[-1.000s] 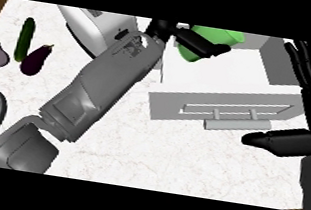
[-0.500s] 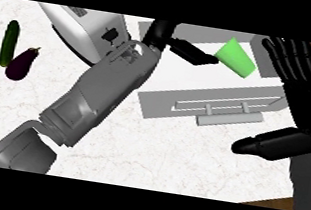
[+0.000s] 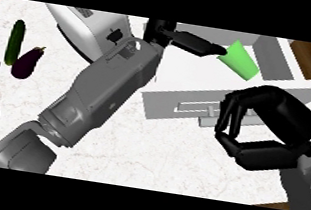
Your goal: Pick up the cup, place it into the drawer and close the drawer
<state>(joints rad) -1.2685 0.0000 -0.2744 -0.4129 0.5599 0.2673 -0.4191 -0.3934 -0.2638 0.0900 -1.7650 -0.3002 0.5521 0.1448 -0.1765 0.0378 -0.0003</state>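
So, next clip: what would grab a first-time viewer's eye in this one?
Probably the bright green cup lying tilted in the open white drawer at upper right, with the left hand beside it. Next, the black right hand at lower right, fingers curled over the drawer's grey handle. On the counter's left edge sit a dark green cucumber and two purple eggplants.

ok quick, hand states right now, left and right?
Left hand: open, fingers straight, touching the green cup in the drawer.
Right hand: shut, fingers curled at the drawer front, holding the handle.
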